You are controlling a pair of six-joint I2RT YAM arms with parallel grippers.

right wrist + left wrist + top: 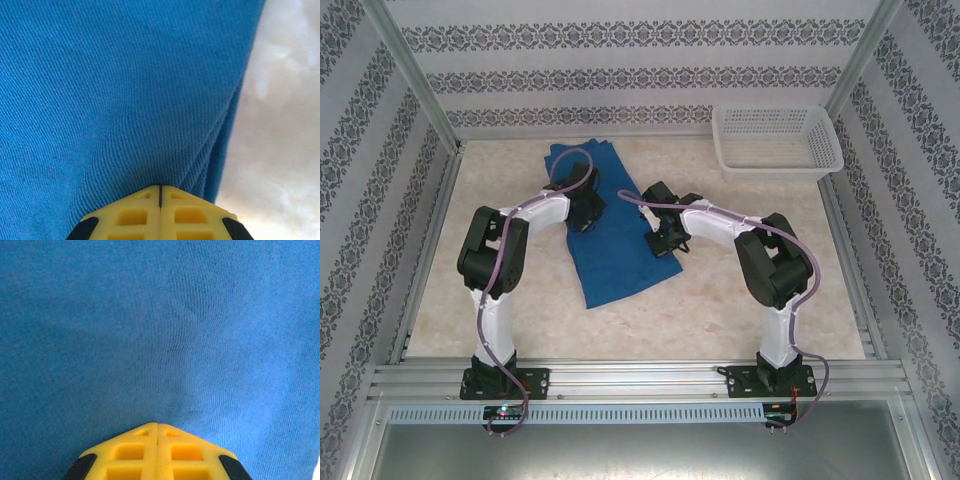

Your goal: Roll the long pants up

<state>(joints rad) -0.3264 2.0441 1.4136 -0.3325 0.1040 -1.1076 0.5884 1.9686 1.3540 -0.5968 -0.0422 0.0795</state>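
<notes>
Nearest you, both arms rise from their bases at the front edge of the counter (720, 310) and bend inward over the cloth.

Your left claw (158, 426) is fully closed. Its yellow fingers (130, 455) meet along a thin seam, and the tips press into blue fabric, where faint creases gather toward them. It has a pinch of the long pants (620, 265), well inside the garment, with cloth on every side in the left wrist view.

Your right claw (160, 189) is just as tightly closed, tips together. It has nipped the pants at their right-hand border. There, stacked layers of fabric run as folds straight into the tips, and the pale marbled counter shows just beside them on the right.

From above, the pants lie as one long blue strip in the middle of the counter. The strip runs from a near end between the two arms, back and slightly leftward, to a far end close to the rear wall. The left claw sits farther along it than the right.

Beyond, in the far right corner, a white mesh basket (828, 140) stands well apart from the pants.
</notes>
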